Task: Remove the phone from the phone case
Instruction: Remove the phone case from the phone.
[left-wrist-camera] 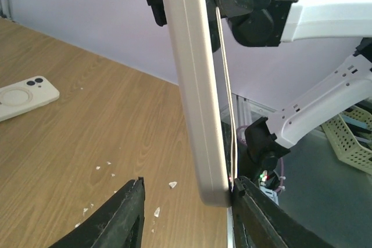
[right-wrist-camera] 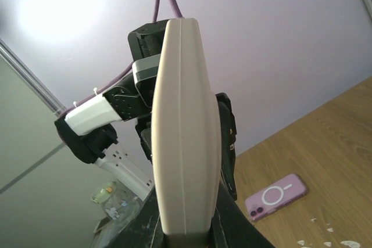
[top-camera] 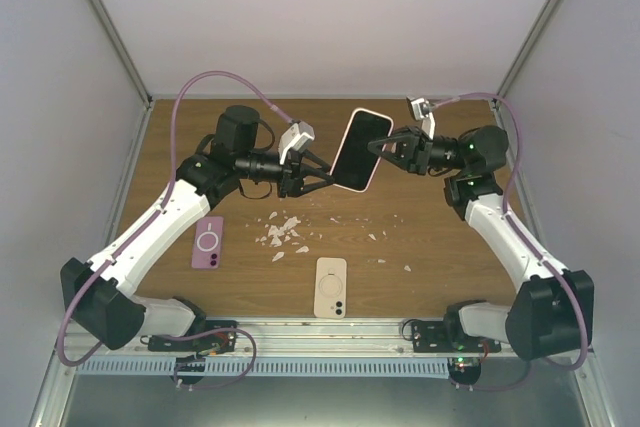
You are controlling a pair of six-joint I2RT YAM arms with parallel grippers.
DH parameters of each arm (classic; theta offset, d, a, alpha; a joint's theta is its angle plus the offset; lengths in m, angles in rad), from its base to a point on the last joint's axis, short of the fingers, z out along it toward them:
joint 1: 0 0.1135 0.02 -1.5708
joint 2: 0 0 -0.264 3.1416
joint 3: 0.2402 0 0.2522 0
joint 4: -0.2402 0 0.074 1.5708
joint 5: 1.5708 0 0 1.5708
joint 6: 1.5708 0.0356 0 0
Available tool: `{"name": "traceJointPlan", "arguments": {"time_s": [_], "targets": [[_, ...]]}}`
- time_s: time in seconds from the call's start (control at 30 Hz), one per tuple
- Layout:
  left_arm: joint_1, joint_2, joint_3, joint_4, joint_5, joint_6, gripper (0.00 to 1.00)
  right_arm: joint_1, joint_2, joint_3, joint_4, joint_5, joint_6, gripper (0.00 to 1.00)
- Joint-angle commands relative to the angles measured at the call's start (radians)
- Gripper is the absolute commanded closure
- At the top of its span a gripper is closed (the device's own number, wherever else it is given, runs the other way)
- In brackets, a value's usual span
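Right fingers (right-wrist-camera: 144,228) are clenched on the phone (top-camera: 360,150) and hold it in the air between the two arms, over the far middle of the bench (top-camera: 440,237) and well clear of the wood. Seen from above, the phone is tilted with its dark screen toward the camera. The cream phone case (left-wrist-camera: 195,85) is on it and shows as a pale rim around the glass. Left fingers (left-wrist-camera: 125,216) are parted and straddle the phone's lower left corner. In the left wrist view one finger touches the corner of the case, while the other stands off from it with bench showing in the gap, so nothing is pinched on that side. In the same view a thin pale strip runs along one side of the case, slightly away from its edge; what it is cannot be told. A purple case (top-camera: 208,242) lies flat and back up on the left of the bench. A beige case (top-camera: 331,287) lies the same way near the front edge at the middle. Whether either holds a phone cannot be told. White crumbs (top-camera: 284,233) are scattered on the wood between them, below the raised phone.
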Motion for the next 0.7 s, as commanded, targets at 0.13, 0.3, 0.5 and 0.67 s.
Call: {"name": "traceJointPlan", "arguments": {"time_s": [0.13, 0.3, 0.5, 0.67], "targets": [[0.030, 0.031, -0.007, 0.011, -0.085, 0.008, 0.61, 0.007, -0.016, -0.018, 0.449, -0.048, 0.336, 1.00], [0.042, 0.029, -0.018, 0.019, -0.101, 0.003, 0.62, 0.006, -0.015, -0.028, 0.521, -0.041, 0.400, 1.00], [0.060, 0.029, -0.031, 0.031, -0.112, -0.010, 0.64, 0.006, -0.013, -0.035, 0.584, -0.034, 0.467, 1.00], [0.073, 0.032, -0.040, 0.035, -0.133, -0.016, 0.64, 0.005, -0.018, -0.037, 0.611, -0.031, 0.506, 1.00]]}}
